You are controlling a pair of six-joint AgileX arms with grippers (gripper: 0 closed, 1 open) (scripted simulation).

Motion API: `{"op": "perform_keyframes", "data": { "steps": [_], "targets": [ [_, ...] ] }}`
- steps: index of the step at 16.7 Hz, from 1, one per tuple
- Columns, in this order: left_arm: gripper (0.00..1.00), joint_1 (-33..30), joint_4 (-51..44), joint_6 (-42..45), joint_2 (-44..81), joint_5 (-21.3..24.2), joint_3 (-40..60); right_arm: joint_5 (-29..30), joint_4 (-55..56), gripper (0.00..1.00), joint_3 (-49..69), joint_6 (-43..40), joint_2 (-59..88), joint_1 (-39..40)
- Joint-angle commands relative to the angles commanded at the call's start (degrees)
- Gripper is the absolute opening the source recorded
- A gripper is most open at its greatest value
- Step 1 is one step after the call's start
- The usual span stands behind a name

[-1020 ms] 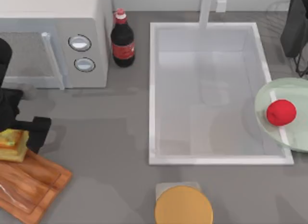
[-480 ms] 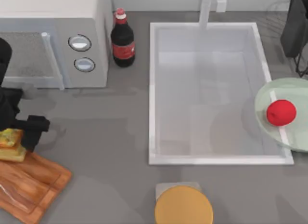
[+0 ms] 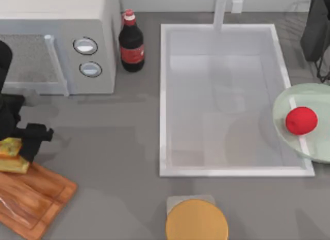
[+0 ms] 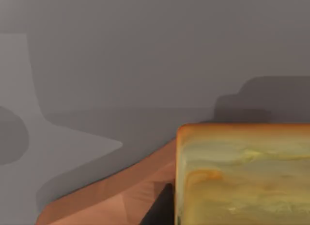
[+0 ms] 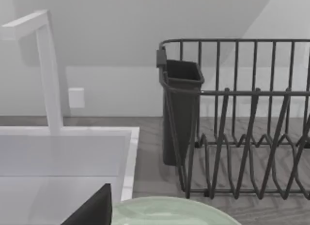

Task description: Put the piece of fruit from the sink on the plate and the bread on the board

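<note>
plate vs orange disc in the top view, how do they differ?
The plate is pale green and translucent; the orange disc is opaque orange-yellow. The plate is wider. The plate carries the red fruit beside the sink; the disc, below the sink, carries nothing. Both are round.

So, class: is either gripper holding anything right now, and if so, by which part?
The left gripper is at the bread on the board's edge, but whether it grips it cannot be told. The right arm is out of the top view.
</note>
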Motion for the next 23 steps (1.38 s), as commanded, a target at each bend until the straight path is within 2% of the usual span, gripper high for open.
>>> {"op": "perform_keyframes", "data": {
  "steps": [9, 17, 23],
  "targets": [
    [0.0, -0.13, -1.2, 0.26, -1.18, 0.42, 0.4, 0.0, 0.0, 1.0, 0.0, 0.0, 0.0, 0.0],
    [0.0, -0.08, -16.35, 3.15, -7.19, -2.11, 9.33, 0.0, 0.0, 1.0, 0.0, 0.0, 0.0, 0.0],
    [0.0, -0.31, -22.63, -0.37, -7.55, 0.32, 15.68, 0.0, 0.0, 1.0, 0.0, 0.0, 0.0, 0.0]
  ]
}}
